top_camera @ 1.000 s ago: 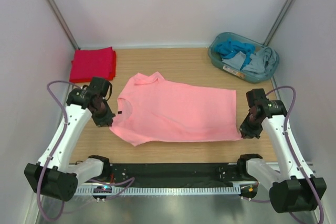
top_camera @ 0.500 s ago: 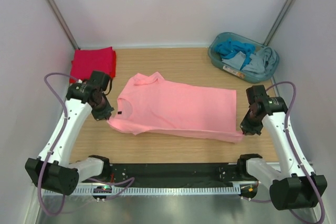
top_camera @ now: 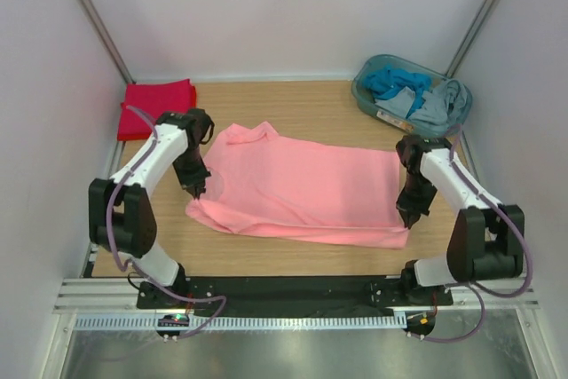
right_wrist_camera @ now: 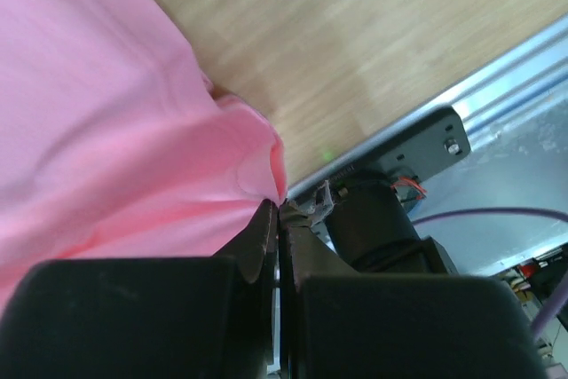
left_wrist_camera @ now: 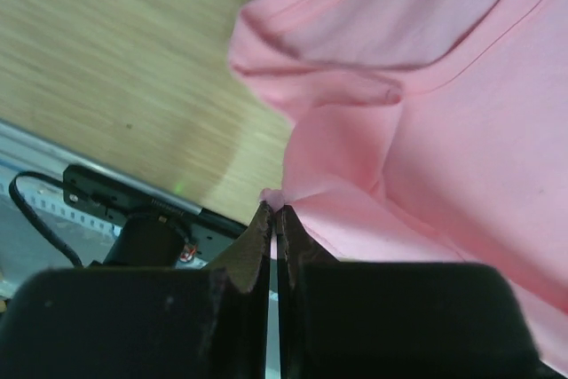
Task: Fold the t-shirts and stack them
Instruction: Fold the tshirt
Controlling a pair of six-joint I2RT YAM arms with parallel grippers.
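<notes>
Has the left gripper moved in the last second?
Yes. The left gripper, shut on the pink shirt, has shifted right and slightly toward the back wall, judged against the folded red shirt.

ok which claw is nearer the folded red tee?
Left. The left claw pinches the pink t-shirt near its collar end, close in front of the red t-shirt; the right claw pinches the hem end, far across the table.

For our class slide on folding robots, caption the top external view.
Left gripper and right gripper pinch the pink t-shirt by its near edge; red t-shirt lies folded far left.
</notes>
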